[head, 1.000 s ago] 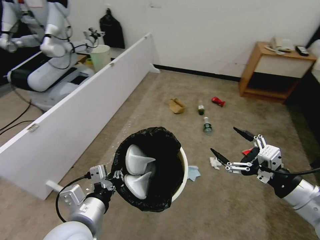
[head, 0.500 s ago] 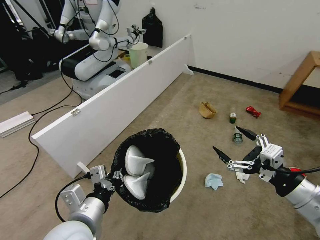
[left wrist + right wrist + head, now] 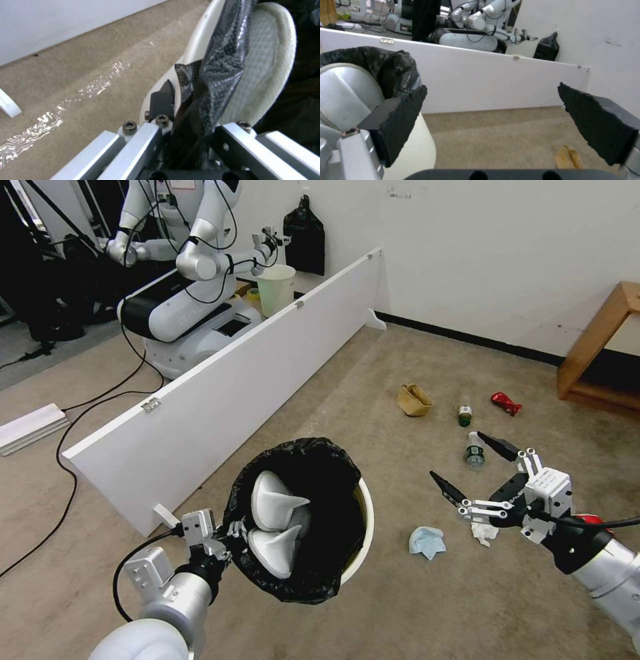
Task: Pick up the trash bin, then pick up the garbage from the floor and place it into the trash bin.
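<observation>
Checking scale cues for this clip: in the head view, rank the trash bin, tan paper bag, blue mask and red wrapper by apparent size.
1. trash bin, nearest the camera, so enlarged
2. tan paper bag and blue mask: look alike, and the mask is nearer, so unranked
3. red wrapper, farthest

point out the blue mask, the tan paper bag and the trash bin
blue mask (image 3: 427, 542), head view, middle of the crumpled cloth
tan paper bag (image 3: 414, 401), head view, its side
trash bin (image 3: 366, 527), head view, bare white rim
</observation>
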